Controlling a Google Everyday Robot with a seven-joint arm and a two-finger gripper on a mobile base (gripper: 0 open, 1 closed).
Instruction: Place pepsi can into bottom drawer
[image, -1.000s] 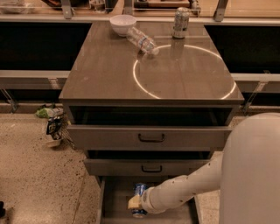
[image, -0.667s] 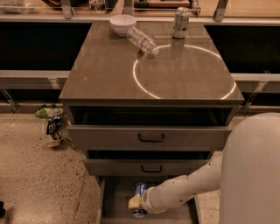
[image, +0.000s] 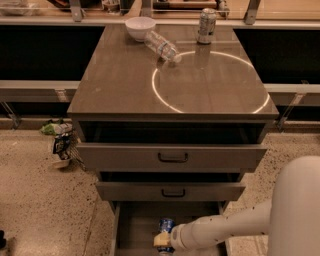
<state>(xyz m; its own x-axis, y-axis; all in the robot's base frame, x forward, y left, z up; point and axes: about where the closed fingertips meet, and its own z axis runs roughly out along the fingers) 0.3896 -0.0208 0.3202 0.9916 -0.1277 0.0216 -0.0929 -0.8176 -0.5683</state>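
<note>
End effector (image: 162, 242): was inside bottom drawer (image: 136, 225), under tabletop (image: 210, 95) front edge; grip could not be told.
Pepsi can (image: 166, 224): lay on its side, touching it, just behind.

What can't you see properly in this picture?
Camera view:
1. The pepsi can: its middle is hidden behind the gripper, low in the bottom drawer.
2. The bottom drawer's front: cut off by the picture's lower edge.
3. The upper drawers: insides dark under the cabinet top.
</note>
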